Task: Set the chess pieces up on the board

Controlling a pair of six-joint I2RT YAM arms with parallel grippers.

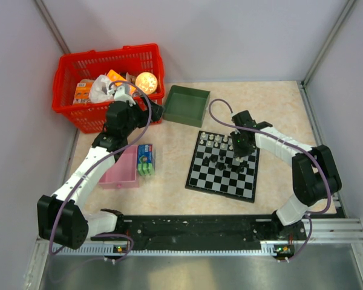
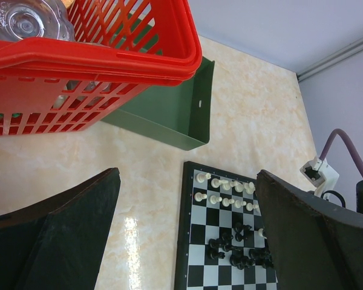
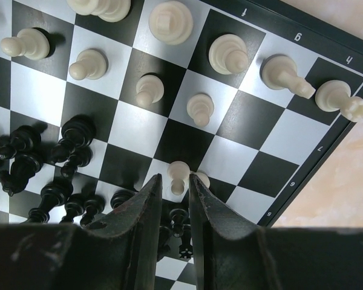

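- Progress partial: small white chess pieces (image 3: 228, 53) part-fill two rows beyond the right hand (image 3: 175, 186) on the checked black-and-grey board (image 3: 254, 124).
- It is poised around a white pawn (image 3: 178, 172); black pieces (image 3: 24, 157) lie heaped to its left, unplaced.
- Left hand (image 2: 187, 175) gapes empty.

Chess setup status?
Done: several white pieces stand in two rows at the board's far edge. In hand: nothing yet; right pincer part open around a white pawn. Remaining: black pieces clustered mid-board, unplaced; left pincer open, idle.
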